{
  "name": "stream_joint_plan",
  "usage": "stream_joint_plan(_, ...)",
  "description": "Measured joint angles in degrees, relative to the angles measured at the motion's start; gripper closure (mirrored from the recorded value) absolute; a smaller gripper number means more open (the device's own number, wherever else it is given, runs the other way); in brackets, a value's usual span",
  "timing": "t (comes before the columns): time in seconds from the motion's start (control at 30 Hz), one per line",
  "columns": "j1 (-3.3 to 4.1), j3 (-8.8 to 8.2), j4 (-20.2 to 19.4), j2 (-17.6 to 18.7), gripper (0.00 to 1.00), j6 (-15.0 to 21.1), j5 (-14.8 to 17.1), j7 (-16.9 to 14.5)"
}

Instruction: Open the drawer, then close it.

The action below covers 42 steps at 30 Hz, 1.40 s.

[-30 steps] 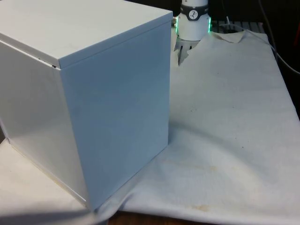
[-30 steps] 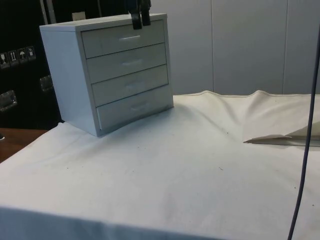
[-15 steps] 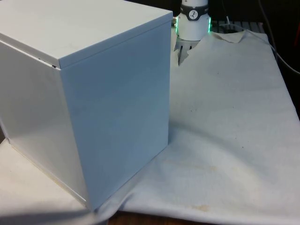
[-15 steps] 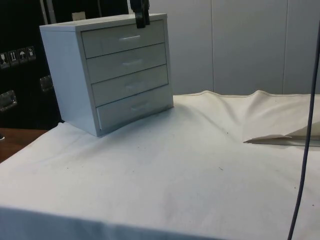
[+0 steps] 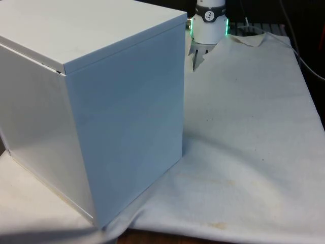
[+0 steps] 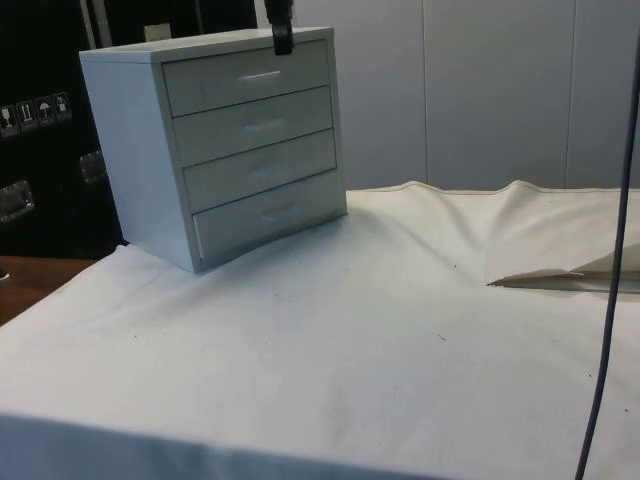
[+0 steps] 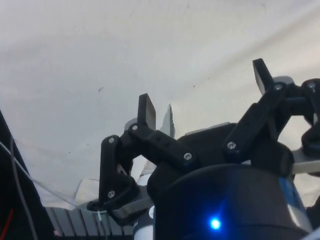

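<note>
- Table cloth (image 6: 400, 340): white, creased, covering the whole table. A raised fold runs along its far edge in the side view, and a few small dark specks dot the surface. It also shows beyond the fingers in the wrist view (image 7: 125, 50).
- Chest of drawers (image 6: 215, 140): white, standing upright on the cloth. In the side view it sits at the table's far left part with its drawer fronts turned to the camera. In the front view (image 5: 101, 112) it turns a blank back and side to the camera and stands on the front view's left, close to the near edge.
- Drawers: four, stacked one above the other, each with a small pale handle at its middle. All four fronts look flush with the carcass.
- Top drawer (image 6: 250, 76): directly under the chest's top panel, its handle (image 6: 261, 74) near the middle of the front.
- Gripper (image 6: 282, 30): black. In the side view it hangs above the top drawer's front, close to the chest's upper front edge, and its lower tip overlaps that edge. Contact with the chest cannot be told.
- Fingers (image 7: 146, 111): in the wrist view the two stand well apart with nothing between them, so the jaws are spread.
</note>
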Motion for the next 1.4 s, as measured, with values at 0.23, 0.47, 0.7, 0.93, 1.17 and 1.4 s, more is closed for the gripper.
stream_joint_plan(0.23, 0.0, -0.46, -0.5, 0.0, 0.0, 2.3, 0.1, -2.9)
stream_joint_plan(0.47, 0.0, -0.52, -1.9, 0.1, 0.0, 5.6, -0.1, -5.6)
stream_joint_plan(0.7, 0.0, -0.52, -3.2, 0.2, 0.0, 8.3, -0.9, -7.7)
stream_joint_plan(0.93, 0.0, -0.52, -4.3, 0.4, 0.0, 10.6, -1.8, -9.7)
stream_joint_plan(1.17, 0.0, -0.52, -5.2, 0.7, 0.0, 12.6, -2.5, -11.7)
stream_joint_plan(1.4, 0.0, -0.52, -6.0, 1.1, 0.0, 14.7, -3.7, -14.0)
